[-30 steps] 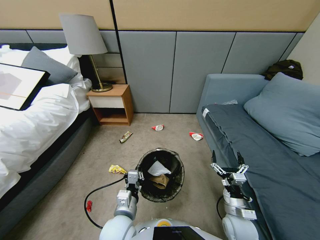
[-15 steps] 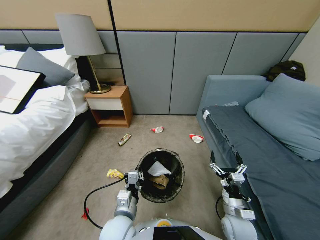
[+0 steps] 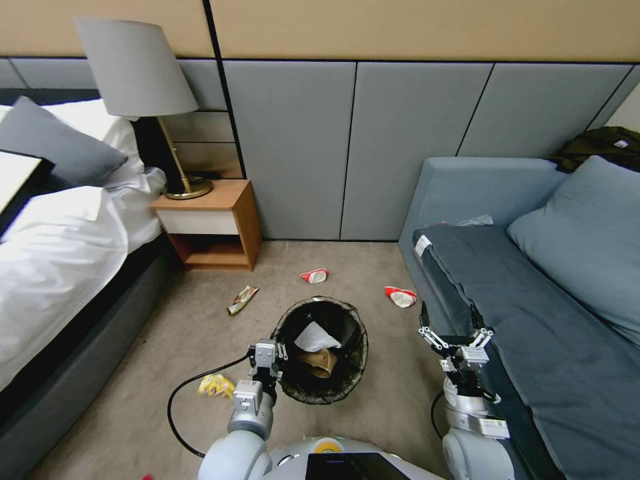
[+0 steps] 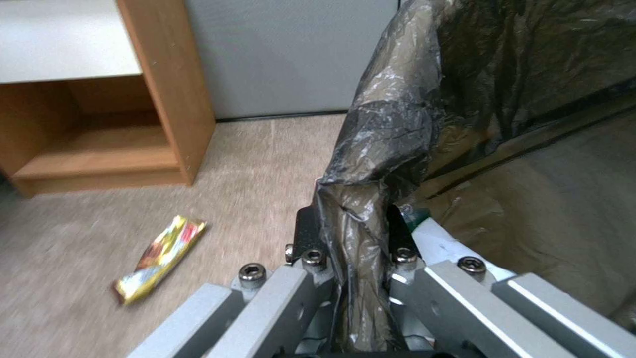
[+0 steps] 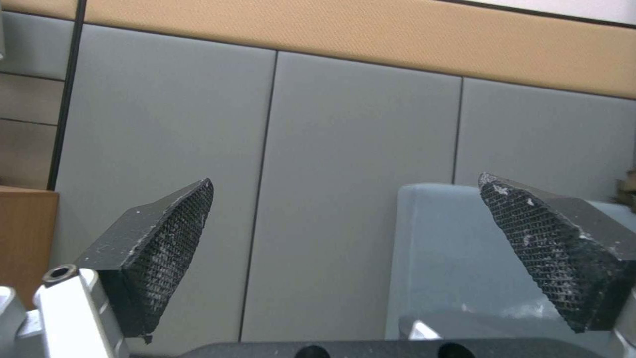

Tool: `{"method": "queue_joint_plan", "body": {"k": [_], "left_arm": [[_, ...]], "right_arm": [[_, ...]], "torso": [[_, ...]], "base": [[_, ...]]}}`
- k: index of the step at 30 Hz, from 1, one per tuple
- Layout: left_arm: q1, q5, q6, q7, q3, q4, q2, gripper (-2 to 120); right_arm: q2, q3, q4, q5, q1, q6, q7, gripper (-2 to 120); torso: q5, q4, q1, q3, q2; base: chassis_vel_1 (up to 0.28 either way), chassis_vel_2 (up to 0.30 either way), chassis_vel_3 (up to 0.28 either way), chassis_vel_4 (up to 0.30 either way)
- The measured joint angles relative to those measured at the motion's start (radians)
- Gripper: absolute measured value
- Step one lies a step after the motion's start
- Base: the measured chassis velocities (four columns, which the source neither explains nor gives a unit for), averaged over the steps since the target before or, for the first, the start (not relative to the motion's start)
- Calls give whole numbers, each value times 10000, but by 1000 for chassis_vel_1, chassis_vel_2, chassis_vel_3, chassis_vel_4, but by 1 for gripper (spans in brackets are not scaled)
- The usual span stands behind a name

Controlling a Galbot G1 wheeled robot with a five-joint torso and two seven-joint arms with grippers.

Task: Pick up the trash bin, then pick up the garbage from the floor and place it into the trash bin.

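Hanging in front of you, the trash bin is held off the carpet by its near-left rim, with a white paper scrap and a brown paper bag inside it. Your left gripper is clamped on that rim; in the left wrist view its fingers pinch the black liner between them. On the floor you have a yellow packet just left of the left arm, a striped wrapper near the nightstand, and two red-and-white wrappers, one ahead of the bin and one beside the sofa. Your right gripper hovers by the sofa edge, jaws spread wide and empty.
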Motion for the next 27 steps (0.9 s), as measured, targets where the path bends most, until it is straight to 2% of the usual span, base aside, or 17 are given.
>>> {"method": "queue_joint_plan", "body": {"k": [17,22,27], "left_arm": [[26,17,2,1,23,-3,13,0],[14,18,4,1,18,-3,13,0],[3,17,6,1,0,-9,0,0]], "right_arm": [[-160,-44,-58,-45,197,103,-310,100],[-447,-20,-151,-373,491,84,-314,100],[-881,2,-363,-593,1166,-330,-382,100]], "torso": [[4,1,-3,-2,1],[4,0,-3,-3,1],[4,0,-3,-2,0]], "base": [[-17,18,17,-13],[0,0,0,0],[0,0,0,0]]}}
